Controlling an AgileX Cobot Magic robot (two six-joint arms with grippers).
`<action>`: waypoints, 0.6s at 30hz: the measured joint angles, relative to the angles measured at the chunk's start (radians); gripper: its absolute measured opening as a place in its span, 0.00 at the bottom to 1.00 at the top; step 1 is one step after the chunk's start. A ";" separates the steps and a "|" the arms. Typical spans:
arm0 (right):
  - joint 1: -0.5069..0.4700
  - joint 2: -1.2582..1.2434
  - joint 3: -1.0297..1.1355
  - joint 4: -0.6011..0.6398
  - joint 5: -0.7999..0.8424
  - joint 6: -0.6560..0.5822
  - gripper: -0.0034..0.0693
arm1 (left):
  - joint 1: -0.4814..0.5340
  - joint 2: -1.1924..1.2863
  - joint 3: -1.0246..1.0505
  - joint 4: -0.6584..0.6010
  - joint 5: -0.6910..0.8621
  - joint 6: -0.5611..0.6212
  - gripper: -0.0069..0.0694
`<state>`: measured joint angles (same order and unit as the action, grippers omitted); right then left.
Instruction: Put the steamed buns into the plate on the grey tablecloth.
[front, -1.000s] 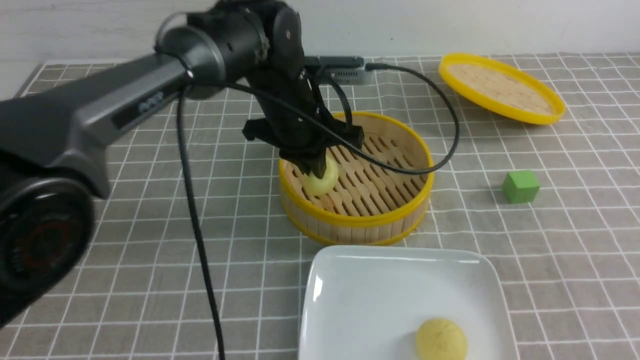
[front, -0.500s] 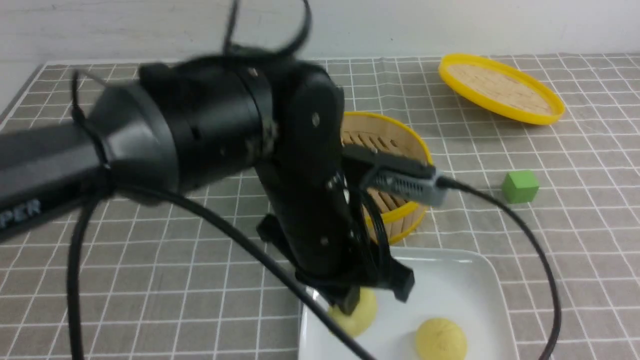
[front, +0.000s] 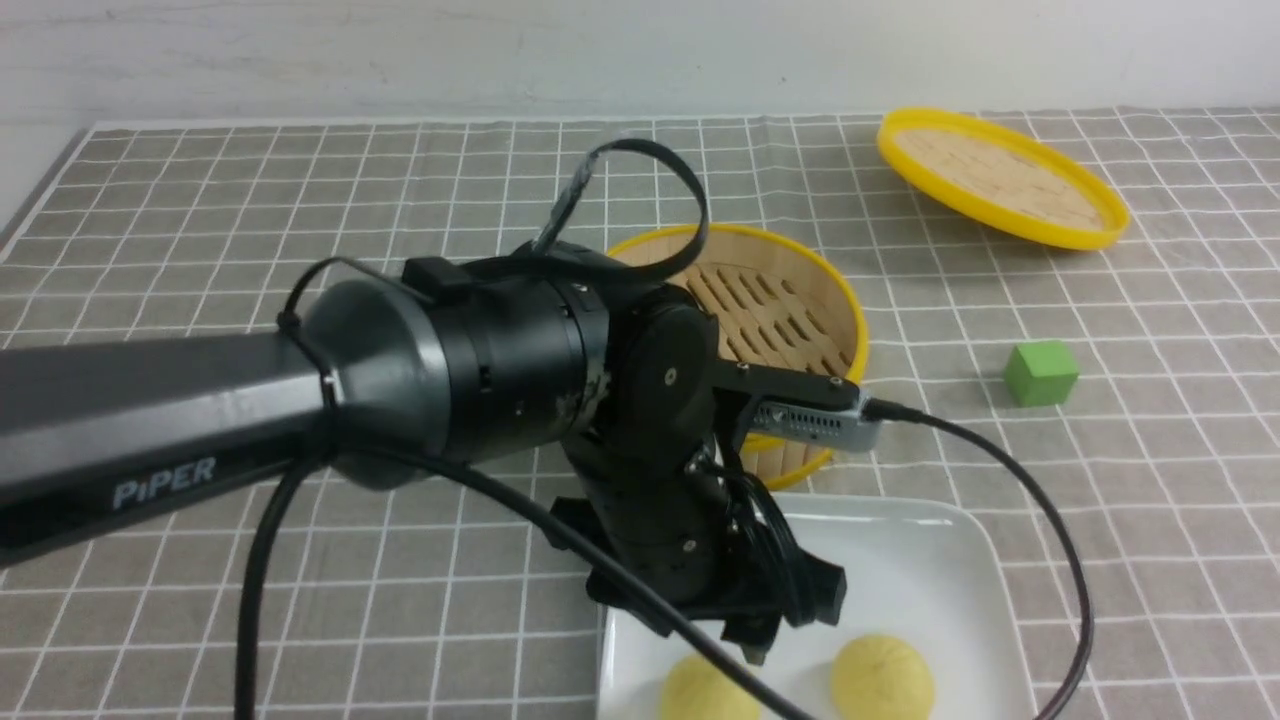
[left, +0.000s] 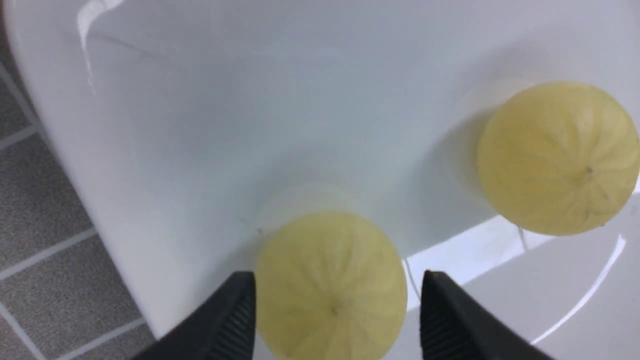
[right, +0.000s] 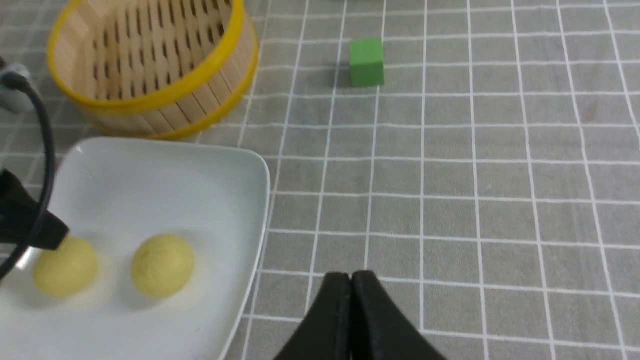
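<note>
Left pincer (left: 337, 282) spread astride one bun (left: 330, 250), lower centre of left wrist frame, not pinching. Second bun (left: 557, 157) at right; both on plate (left: 200, 100). Right pincer (right: 351, 280) pressed together, empty, over cloth (right: 475, 200). Best lifted straight up, jaws wide, no nudging.

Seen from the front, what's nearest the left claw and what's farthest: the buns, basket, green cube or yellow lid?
From the left gripper:
1. First bun, between its open jaws.
2. Second bun, to the right.
3. Basket, behind.
4. Green cube, far right.
5. Yellow lid, back right.
</note>
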<state>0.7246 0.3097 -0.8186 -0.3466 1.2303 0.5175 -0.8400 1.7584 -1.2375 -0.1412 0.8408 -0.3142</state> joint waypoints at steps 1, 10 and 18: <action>0.000 -0.087 0.059 0.001 -0.068 0.000 0.06 | 0.000 0.000 0.000 0.005 0.000 0.000 0.74; 0.000 -0.300 0.429 -0.048 -0.806 -0.044 0.06 | 0.000 -0.061 -0.059 0.103 0.050 0.022 0.47; 0.000 -0.299 0.466 0.004 -0.852 -0.095 0.06 | 0.000 -0.170 -0.091 0.194 0.054 0.023 0.10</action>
<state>0.7246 0.0103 -0.3525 -0.3425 0.3779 0.4225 -0.8400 1.5882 -1.3288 0.0523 0.8944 -0.2911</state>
